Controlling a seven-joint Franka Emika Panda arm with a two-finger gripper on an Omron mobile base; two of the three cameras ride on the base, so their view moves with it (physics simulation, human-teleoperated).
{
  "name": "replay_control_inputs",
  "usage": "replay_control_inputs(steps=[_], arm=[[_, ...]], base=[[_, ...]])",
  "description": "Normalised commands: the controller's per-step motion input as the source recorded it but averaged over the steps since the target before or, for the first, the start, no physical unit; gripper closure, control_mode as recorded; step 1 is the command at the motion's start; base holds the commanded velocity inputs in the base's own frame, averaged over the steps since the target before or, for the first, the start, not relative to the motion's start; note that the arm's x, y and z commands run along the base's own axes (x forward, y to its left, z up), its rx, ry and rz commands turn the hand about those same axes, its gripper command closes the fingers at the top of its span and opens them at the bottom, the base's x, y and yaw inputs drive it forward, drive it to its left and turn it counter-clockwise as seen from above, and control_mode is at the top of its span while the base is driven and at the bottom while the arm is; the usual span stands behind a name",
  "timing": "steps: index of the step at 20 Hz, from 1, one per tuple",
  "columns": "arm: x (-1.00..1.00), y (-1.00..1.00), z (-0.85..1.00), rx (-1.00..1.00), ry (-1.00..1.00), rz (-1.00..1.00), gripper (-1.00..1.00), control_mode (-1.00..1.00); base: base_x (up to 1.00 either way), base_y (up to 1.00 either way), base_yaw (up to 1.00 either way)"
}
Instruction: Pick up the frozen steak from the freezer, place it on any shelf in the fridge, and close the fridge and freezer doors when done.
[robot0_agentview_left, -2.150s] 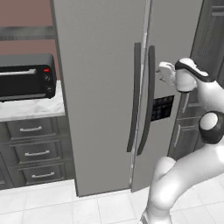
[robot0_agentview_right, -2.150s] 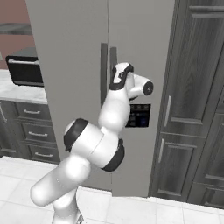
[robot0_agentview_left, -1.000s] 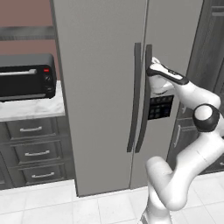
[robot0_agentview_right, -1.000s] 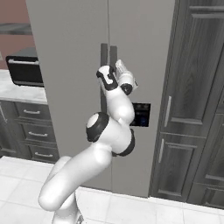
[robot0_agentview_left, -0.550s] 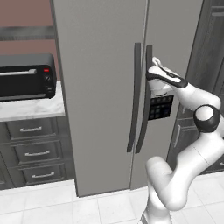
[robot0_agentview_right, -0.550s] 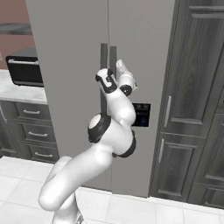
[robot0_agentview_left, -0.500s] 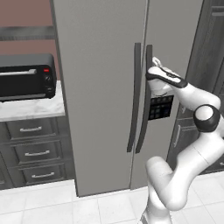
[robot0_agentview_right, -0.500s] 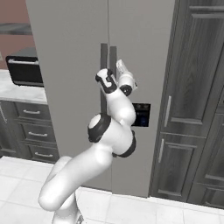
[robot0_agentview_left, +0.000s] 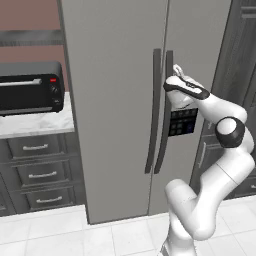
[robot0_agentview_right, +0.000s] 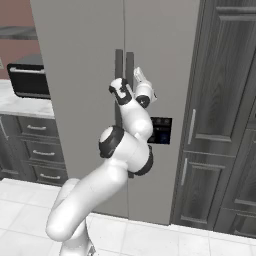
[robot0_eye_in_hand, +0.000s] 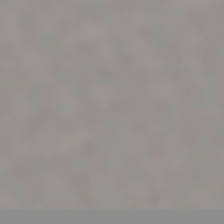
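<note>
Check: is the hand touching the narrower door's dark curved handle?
Cannot tell. In the left base view the hand sits beside the handle, but neither contact nor gap shows plainly.

You are looking at rendered home kitchen. Tall grey side-by-side fridge and freezer doors (robot0_agentview_left: 120, 100) are standing shut, dark curved handles (robot0_agentview_left: 152, 110) meeting at centre, button panel (robot0_agentview_left: 181, 122) on narrower door. Black toaster oven (robot0_agentview_left: 27, 89) is sitting on marble surface (robot0_agentview_left: 35, 125) over dark drawers (robot0_agentview_left: 40, 175). Dark cabinets (robot0_agentview_right: 220, 115) are flanking unit; pale tiled floor (robot0_agentview_left: 60, 232) is running below.
</note>
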Motion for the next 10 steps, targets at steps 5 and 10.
replay_control_inputs(steps=[5, 10], arm=[[0.74, -0.09, -0.1, 0.02, 0.01, 0.0, -1.0, -1.0], [0.74, 0.0, -0.16, 0.0, 0.0, 0.0, -1.0, -1.0]], base=[[0.0, 0.0, 0.0], [0.0, 0.0, 0.0]])
